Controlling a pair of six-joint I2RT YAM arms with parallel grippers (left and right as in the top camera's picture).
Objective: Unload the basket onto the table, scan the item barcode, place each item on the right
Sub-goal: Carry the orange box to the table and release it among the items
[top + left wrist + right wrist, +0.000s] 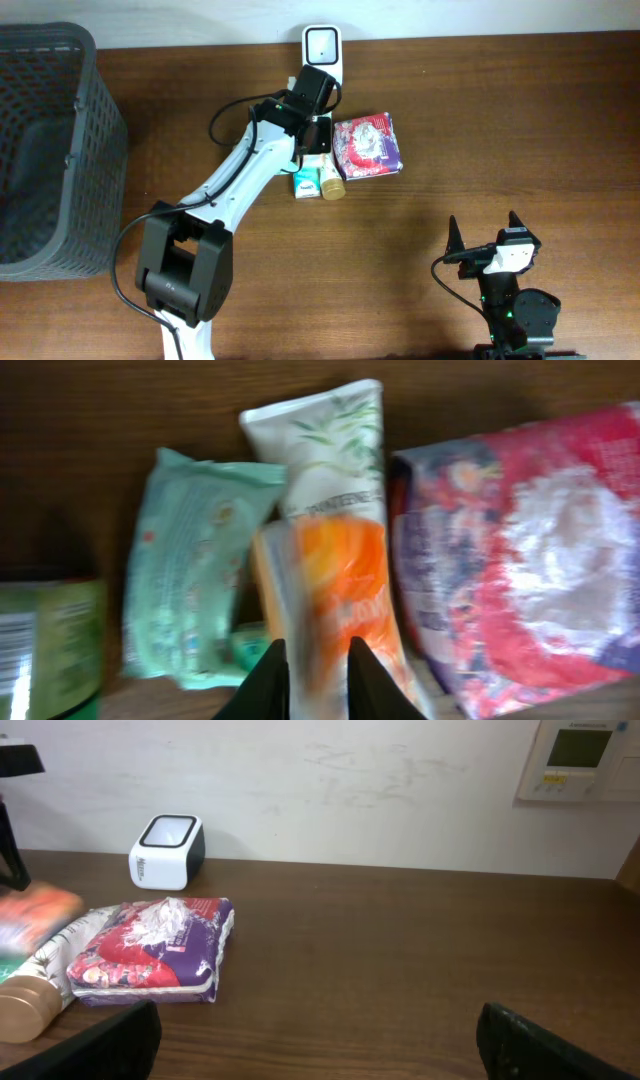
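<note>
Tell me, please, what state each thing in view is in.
Scanner: upright by the wall.
Red pack: lying flat.
Wipes: lying flat.
Tube: lying flat.
Orange item: blurred, below left jaws.
Left arm: jaws slightly apart.
Right arm: jaws wide open, empty.
Basket: upright.

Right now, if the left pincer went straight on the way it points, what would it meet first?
Probably the orange packet, straight ahead of the left pincer and seemingly in the air over the white tube. The wrist view is blurred, so I can't tell how close it is.
</note>
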